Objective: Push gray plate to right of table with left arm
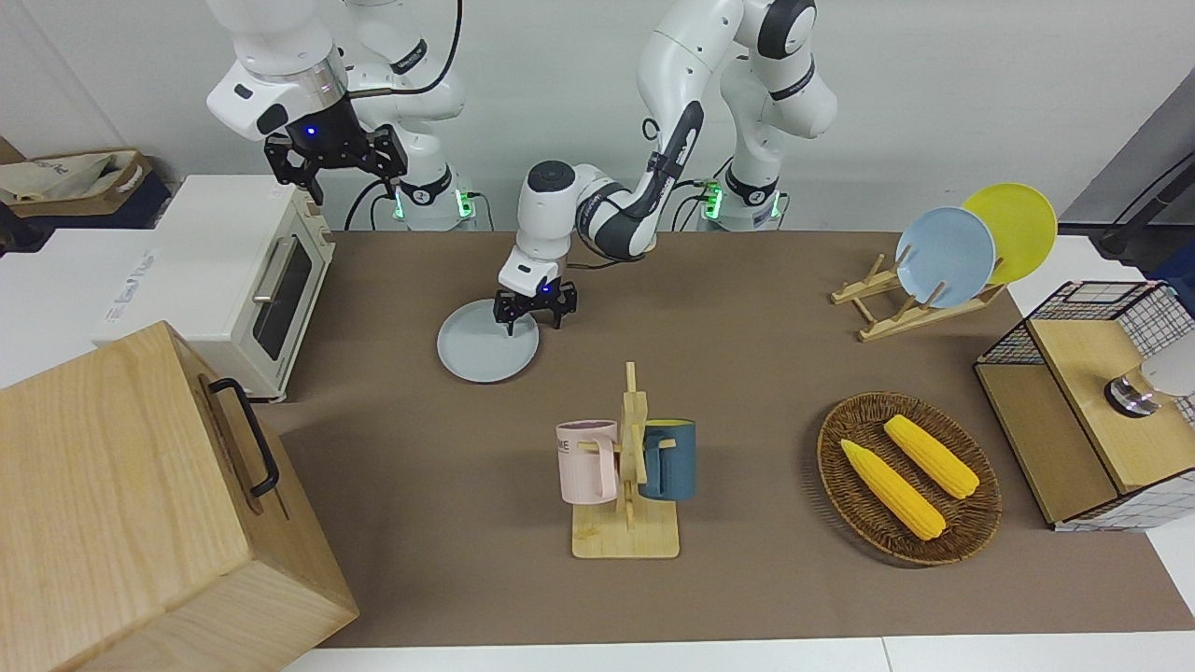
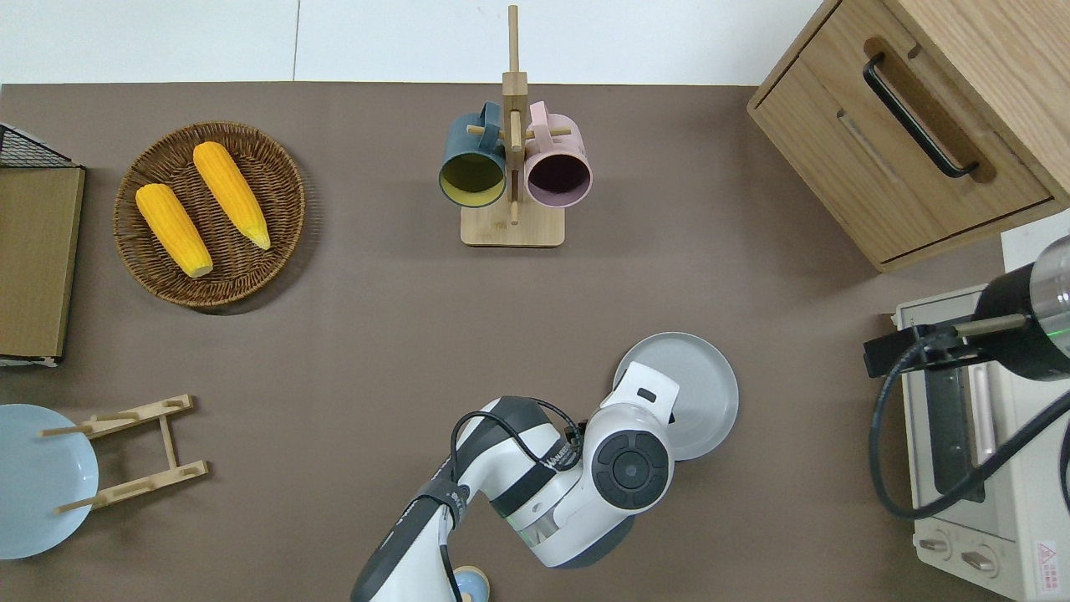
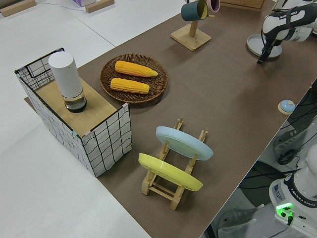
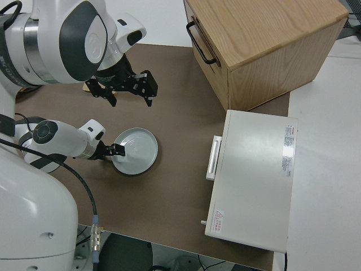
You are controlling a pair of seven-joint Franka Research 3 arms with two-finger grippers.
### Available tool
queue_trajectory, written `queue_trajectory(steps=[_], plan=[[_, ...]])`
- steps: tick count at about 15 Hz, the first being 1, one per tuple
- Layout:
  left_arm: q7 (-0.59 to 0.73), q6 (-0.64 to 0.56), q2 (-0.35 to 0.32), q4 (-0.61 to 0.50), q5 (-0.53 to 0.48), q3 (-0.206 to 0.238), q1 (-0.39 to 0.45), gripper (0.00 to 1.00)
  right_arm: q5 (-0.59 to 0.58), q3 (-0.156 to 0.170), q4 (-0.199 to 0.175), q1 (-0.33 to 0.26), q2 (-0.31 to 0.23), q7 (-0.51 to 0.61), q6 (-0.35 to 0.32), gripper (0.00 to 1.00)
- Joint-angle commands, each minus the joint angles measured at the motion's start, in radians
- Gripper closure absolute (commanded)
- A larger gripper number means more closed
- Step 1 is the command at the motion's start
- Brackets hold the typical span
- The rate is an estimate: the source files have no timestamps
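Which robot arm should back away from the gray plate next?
The left. Its left gripper is already down at the gray plate's rim, on the side away from the toaster oven. The right arm is parked.

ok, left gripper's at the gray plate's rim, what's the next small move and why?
Probably a short move back away from the plate. The left gripper sits low at the gray plate rim on the left-arm side, fingers open, and bare table separates the plate from the toaster oven. The right arm is parked.
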Motion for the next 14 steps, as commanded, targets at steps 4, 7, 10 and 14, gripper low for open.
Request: queue_trajectory(steps=[4,7,10,14], plan=[[0.142,-0.144,-0.107,-0.02,0.003,0.013,0.057,0.02,0.004,0.016,0.009,-0.019,-0.002,0.013,-0.016,0.017],[0.23,-0.238,-0.169,-0.032,-0.025,0.013,0.1,0.01,0.004,0.016,0.009,-0.02,-0.002,0.013,-0.016,0.017],[0.381,-0.336,-0.233,-0.034,-0.084,0.014,0.178,0.01,0.004,0.016,0.009,-0.02,-0.002,0.012,-0.016,0.017],[0.598,-0.503,-0.319,-0.034,-0.105,0.016,0.339,0.01,0.004,0.016,0.009,-0.02,-0.002,0.013,-0.016,0.017]])
